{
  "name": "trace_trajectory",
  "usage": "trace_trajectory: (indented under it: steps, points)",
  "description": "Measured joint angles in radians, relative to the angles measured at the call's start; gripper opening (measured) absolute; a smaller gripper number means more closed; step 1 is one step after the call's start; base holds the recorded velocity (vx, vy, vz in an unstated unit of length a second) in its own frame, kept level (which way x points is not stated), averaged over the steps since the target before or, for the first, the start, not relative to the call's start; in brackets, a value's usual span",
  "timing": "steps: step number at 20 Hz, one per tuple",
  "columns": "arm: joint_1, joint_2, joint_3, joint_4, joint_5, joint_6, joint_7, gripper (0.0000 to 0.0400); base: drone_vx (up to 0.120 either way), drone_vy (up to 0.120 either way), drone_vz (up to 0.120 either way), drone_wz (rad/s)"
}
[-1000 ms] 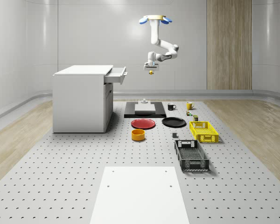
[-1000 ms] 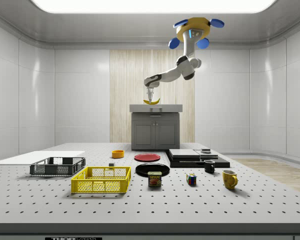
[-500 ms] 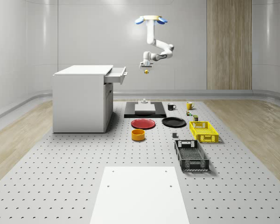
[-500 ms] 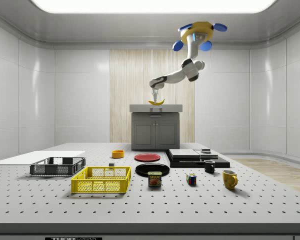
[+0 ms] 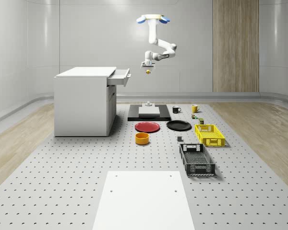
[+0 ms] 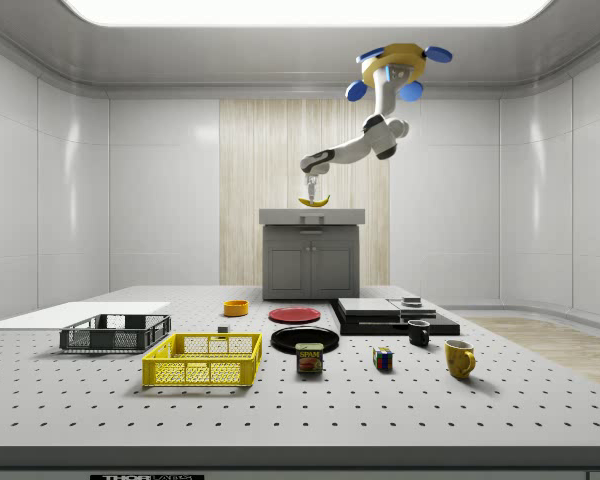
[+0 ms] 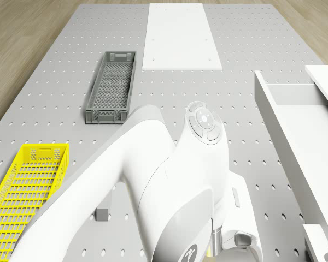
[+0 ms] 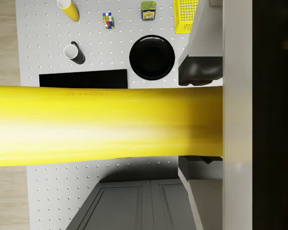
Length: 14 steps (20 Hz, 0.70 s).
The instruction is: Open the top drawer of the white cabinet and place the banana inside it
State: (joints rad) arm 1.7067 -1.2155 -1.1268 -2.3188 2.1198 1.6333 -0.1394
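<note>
Side view: fingers [image 6: 309, 196] grip the banana [image 6: 313, 202] mid-length, beside the open drawer [image 5: 120, 76]; it's light, soft, easily bruised.

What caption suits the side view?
Hovering drone holds yellow curved banana in its tool beside the white cabinet's open drawer.

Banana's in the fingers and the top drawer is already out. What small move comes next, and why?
Probably carry it sideways toward the cabinet. In the whole-scene view the gripper holds the banana in the air to the right of the open top drawer, slightly above its rim, under the hovering drone.
</note>
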Motion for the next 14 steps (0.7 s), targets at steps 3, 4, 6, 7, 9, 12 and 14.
trace_trajectory:
  steps: [3,4,6,7,9,12,14]
  points:
    - [0.001,-0.002,0.000,0.000,-0.001,0.002,-0.001,0.0193,0.000,-0.120,0.093,0.000]
    - [0.001,-0.003,0.000,0.000,-0.002,0.002,-0.001,0.0193,0.000,-0.120,0.120,0.000]
    - [0.002,-0.004,0.000,0.000,-0.003,0.003,-0.002,0.0193,0.000,-0.120,0.120,0.000]
    - [0.003,-0.005,0.000,0.000,-0.003,0.004,-0.002,0.0193,0.000,-0.120,0.000,0.000]
    - [0.003,-0.006,0.000,0.001,-0.004,0.005,-0.003,0.0193,0.000,-0.120,0.060,0.000]
    - [0.004,-0.008,0.001,0.001,-0.005,0.007,-0.003,0.0193,0.000,-0.120,0.093,0.000]
    - [0.005,-0.009,0.001,0.001,-0.006,0.008,-0.004,0.0193,0.000,-0.120,0.000,0.000]
